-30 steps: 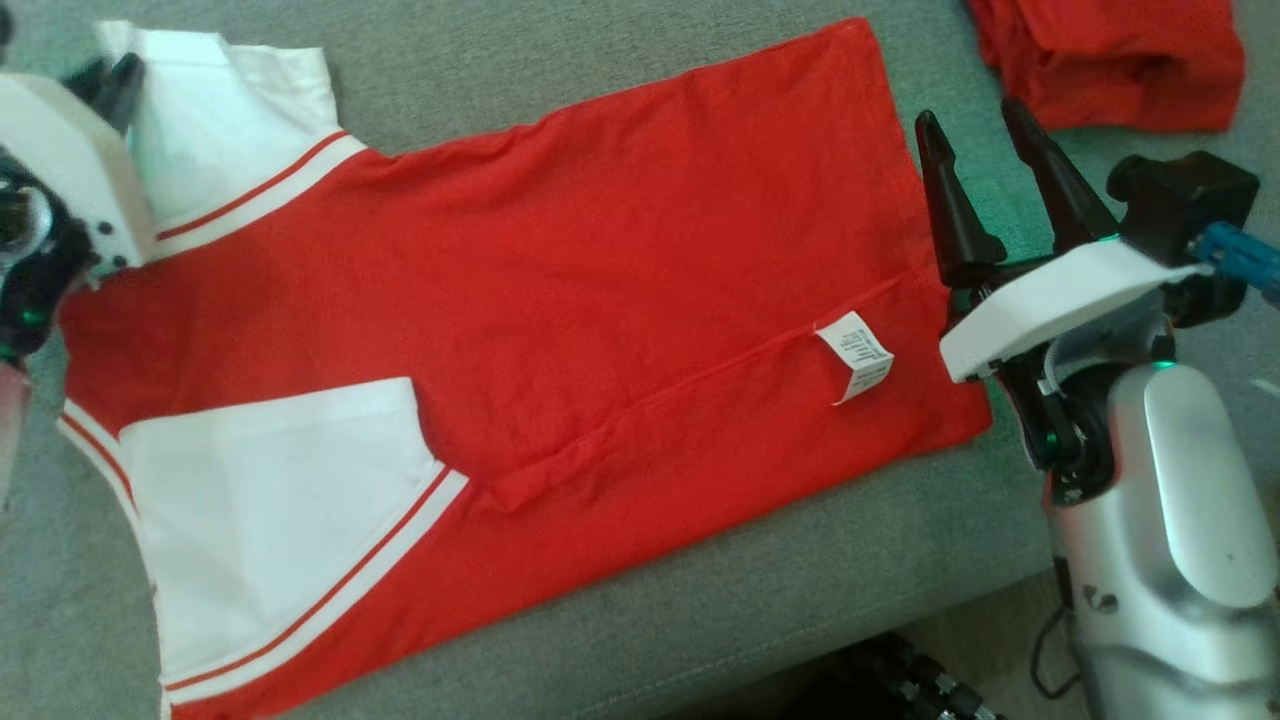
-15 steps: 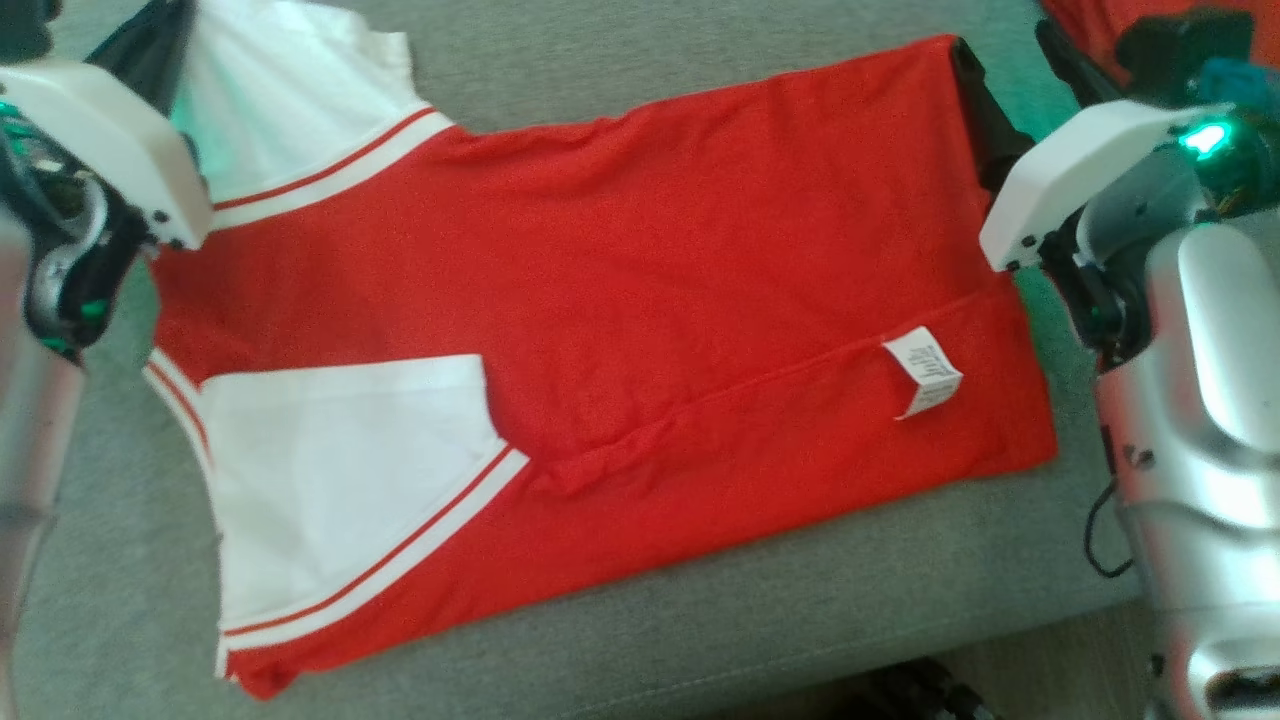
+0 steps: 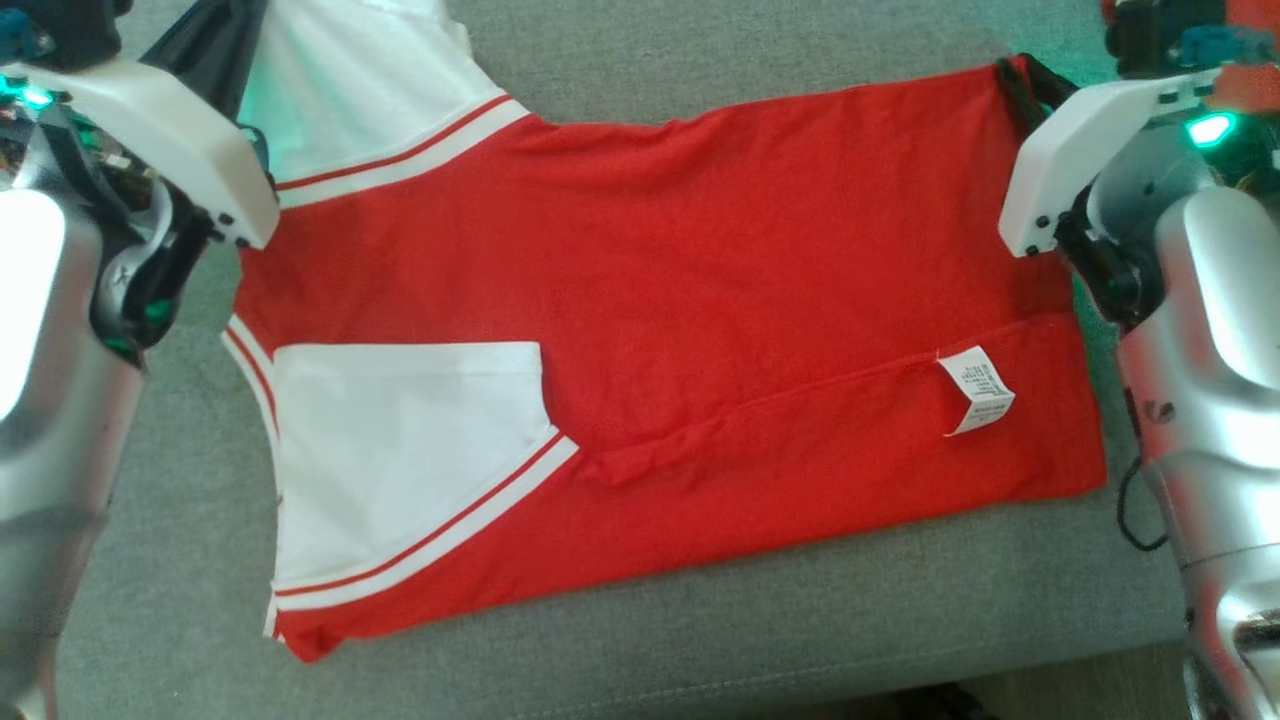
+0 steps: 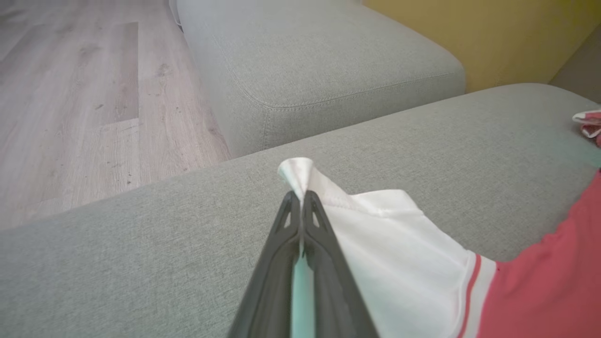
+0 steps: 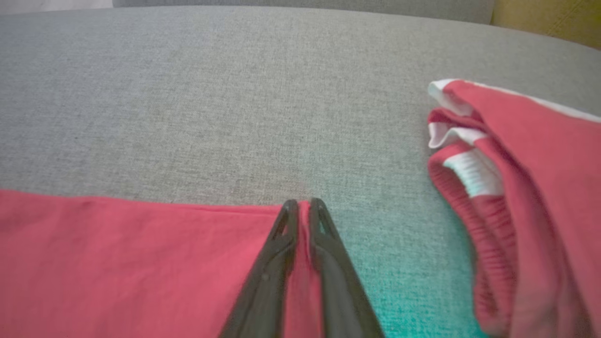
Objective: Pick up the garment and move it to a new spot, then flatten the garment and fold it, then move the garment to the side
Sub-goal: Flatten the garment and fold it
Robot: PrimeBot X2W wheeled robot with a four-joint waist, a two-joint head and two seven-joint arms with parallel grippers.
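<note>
Since your left fingers [image 4: 280, 249] are pinched shut on the white sleeve [image 4: 375, 234] and your right fingers [image 5: 268, 270] on the far hem corner [image 5: 235, 223] of the garment [image 3: 650, 300] lying flat on the sofa [image 3: 700, 640], lift both evenly and keep it taut.

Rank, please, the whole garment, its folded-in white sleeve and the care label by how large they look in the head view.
1. garment, by far the largest.
2. white sleeve, folded onto its near side.
3. care label, the smallest.
All lie flat on one cushion, so nearness hardly skews this.
</note>
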